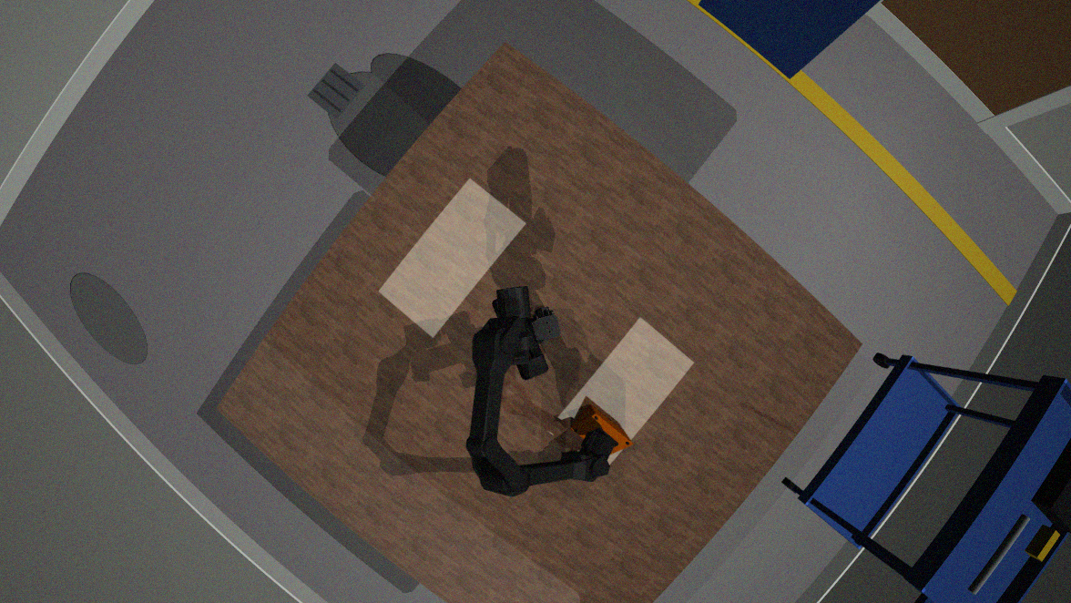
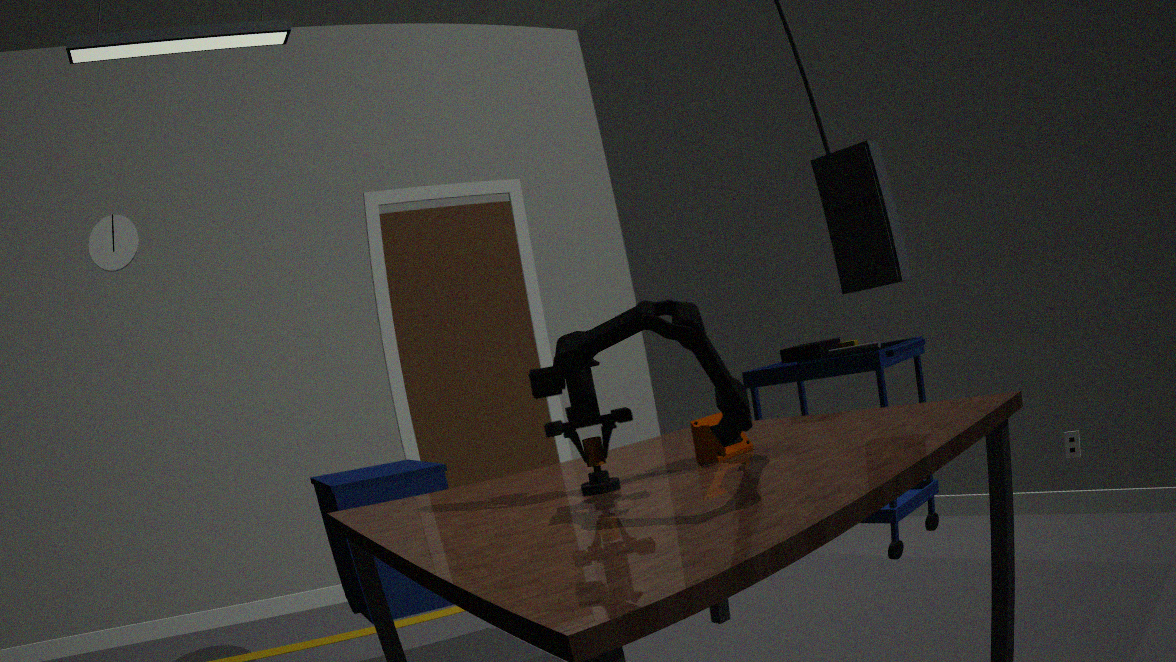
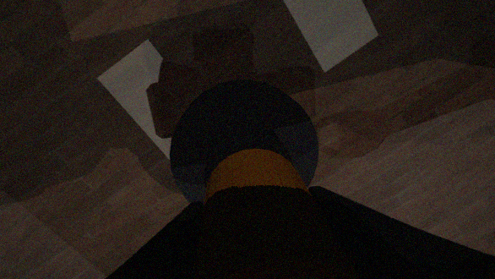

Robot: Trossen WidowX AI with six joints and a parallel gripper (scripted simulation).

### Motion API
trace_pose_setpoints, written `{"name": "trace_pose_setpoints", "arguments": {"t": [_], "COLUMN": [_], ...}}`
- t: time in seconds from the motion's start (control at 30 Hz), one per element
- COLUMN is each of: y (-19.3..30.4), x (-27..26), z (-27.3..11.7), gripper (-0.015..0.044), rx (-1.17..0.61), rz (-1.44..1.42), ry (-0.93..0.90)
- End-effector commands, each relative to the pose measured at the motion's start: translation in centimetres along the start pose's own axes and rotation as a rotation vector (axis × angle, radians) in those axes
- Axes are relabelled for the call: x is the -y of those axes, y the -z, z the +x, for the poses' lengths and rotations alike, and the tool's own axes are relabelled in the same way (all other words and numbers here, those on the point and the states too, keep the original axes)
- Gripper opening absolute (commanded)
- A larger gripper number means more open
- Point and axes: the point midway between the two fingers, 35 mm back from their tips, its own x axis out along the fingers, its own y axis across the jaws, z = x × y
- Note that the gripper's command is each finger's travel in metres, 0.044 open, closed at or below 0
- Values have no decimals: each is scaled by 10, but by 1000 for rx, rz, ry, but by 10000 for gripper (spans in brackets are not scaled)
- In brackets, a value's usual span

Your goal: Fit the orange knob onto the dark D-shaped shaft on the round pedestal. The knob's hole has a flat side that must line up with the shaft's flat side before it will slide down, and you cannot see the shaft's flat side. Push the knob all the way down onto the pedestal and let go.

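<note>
Table (image 1: 674, 247) (image 2: 510, 567) underneath it all, wood-topped, and the black arm (image 1: 488, 389) (image 2: 707, 353) arches across it from its orange base (image 1: 610, 430) (image 2: 704, 441), one arm only, so no question of which is nearer! Out at the far end the gripper (image 2: 596, 460) (image 3: 256, 204) points down, its fingers closed firmly on the orange knob (image 2: 593, 449) (image 3: 258, 166). Below sits the round pedestal (image 2: 599, 486) (image 3: 228, 114), dark and broad in the wrist view, with the dark shaft (image 2: 597, 469) just showing between knob and base in the exterior view.

And here's the relation that counts: knob directly over pedestal, held between the fingertips, so the shaft lies straight down from the tool, by my reading. The knob's lower end is at or near the shaft top; whether it has started over it, I cannot tell. Its long axis runs close to upright, in line with the gripper, hole end presumably down. Which way the flat faces? Hidden! The next move, I judge, is a gentle press with a slow twist about that upright axis until it drops; press too hard off-angle and it could jam or tilt in the grip.
</note>
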Motion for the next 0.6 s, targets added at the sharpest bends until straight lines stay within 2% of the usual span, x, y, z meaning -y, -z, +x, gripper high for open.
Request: {"name": "trace_pose_setpoints", "arguments": {"t": [0.0,0.2,0.57], "y": [1,1,1], "x": [-2,-4,-3], "z": [-4,-5,-1], "gripper": [0,0,0], "rx": [3,3,3], "rz": [5,195,206], "ry": [-6,-7,-6]}}
